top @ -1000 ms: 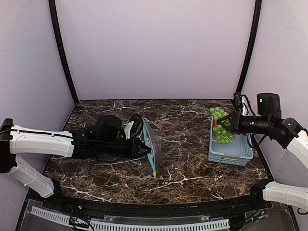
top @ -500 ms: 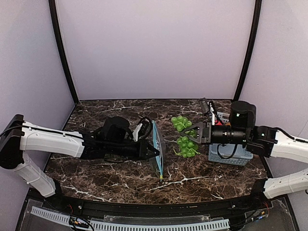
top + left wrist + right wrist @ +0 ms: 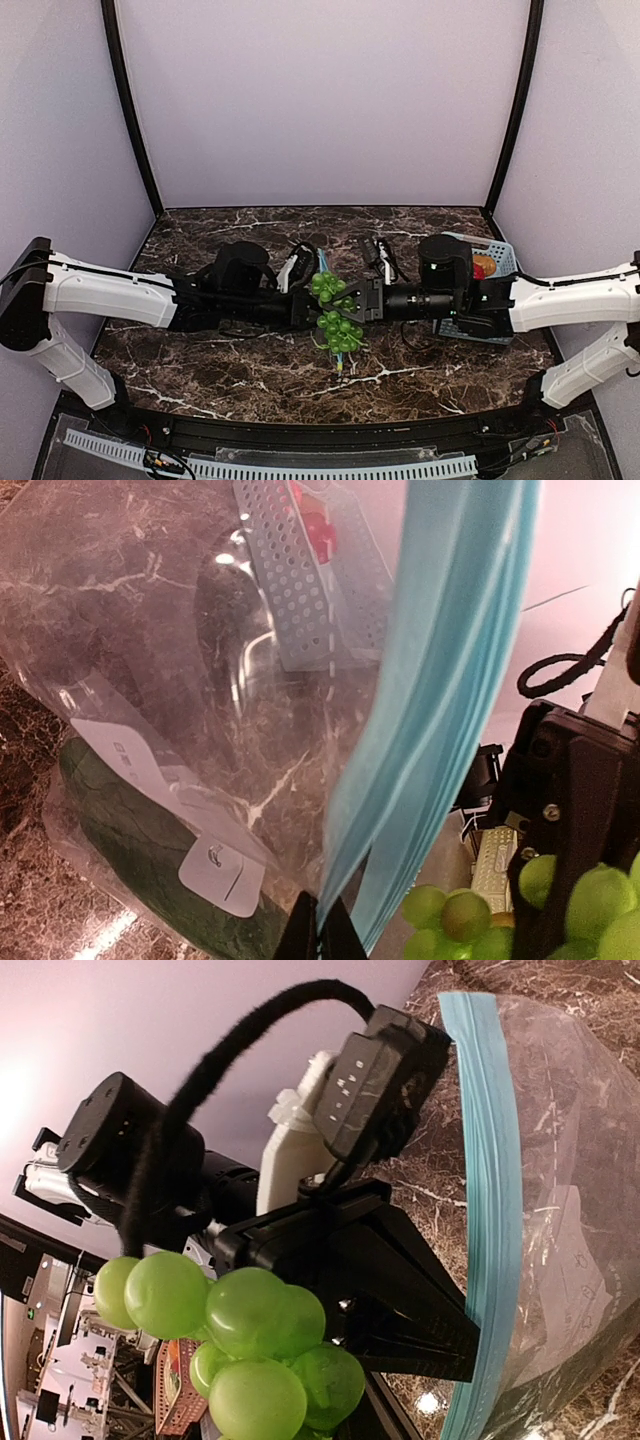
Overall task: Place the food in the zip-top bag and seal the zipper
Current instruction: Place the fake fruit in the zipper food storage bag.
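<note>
My left jaws are clenched on the zipper point(image 3: 440, 680), holding the zip-top bag point(image 3: 200, 680) on edge. My right jaws, grasping the green grape bunch point(image 3: 335, 318), have swung from the light-blue basket point(image 3: 497, 258) across to the bag's mouth.

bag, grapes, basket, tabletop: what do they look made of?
bag: thin clear plastic film, glossy, crinkled; zipper strip opaque teal plastic.
grapes: smooth shiny green beads, probably moulded plastic or rubber.
basket: rigid light-blue plastic, perforated walls.
tabletop: dark marble pattern, white veins; stone or laminate, can't tell.
</note>
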You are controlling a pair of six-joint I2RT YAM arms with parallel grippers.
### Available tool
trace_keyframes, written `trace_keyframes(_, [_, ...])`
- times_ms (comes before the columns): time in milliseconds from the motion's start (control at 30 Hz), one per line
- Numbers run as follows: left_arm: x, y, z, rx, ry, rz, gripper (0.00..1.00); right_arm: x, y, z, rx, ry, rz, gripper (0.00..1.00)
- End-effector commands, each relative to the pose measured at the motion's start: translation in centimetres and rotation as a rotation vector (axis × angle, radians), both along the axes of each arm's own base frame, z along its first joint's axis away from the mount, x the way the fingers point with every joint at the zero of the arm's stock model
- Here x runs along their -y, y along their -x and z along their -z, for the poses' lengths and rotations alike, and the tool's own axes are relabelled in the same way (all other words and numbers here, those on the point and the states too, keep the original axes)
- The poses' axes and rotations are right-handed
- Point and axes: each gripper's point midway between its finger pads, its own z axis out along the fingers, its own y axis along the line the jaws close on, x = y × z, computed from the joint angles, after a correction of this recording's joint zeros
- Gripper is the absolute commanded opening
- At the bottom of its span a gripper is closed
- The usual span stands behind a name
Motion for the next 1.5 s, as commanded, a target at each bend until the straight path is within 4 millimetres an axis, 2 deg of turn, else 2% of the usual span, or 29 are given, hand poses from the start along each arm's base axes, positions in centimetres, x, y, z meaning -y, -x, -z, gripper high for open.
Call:
trace_keyframes(0, [0.6, 0.2, -1.8, 0.023, 0.052, 0.02, 0.01, -0.9, -0.6, -0.5, -0.02, -0.032, 0.031, 0.0])
trace_keyframes(133, [0.5, 0.2, -1.9, 0.027, 0.061, 0.021, 0.01, -0.3, -1.9, 1.6, -0.042, 0.07, 0.114, 0.0])
trace_keyframes(267, [0.4, 0.2, -1.8, 0.027, 0.06, 0.014, 0.01, 1.2, -3.0, 3.8, -0.059, 0.196, 0.208, 0.0])
trace_keyframes(533, [0.5, 0.4, -2.0, 0.02, 0.089, 0.017, 0.01, 2.5, -4.6, 6.6, -0.081, 0.36, 0.313, 0.0])
trace_keyframes(900, [-0.8, -0.2, -2.1, 0.038, 0.078, -0.05, 0.01, 3.0, -4.0, 10.3, -0.131, 0.466, 0.294, 0.0])
trace_keyframes(1200, [-0.3, 0.1, -2.0, 0.033, 0.089, -0.02, 0.01, 1.9, -4.5, 10.5, -0.132, 0.503, 0.286, 0.0])
trace_keyframes(1333, [-0.1, 0.6, -1.7, 0.034, 0.071, 0.021, 0.01, 1.2, -4.7, 9.3, -0.139, 0.472, 0.277, 0.0])
trace_keyframes(1467, [0.7, 2.0, -0.9, 0.039, 0.029, 0.111, 0.01, 1.1, -5.7, 8.1, -0.186, 0.429, 0.301, 0.0])
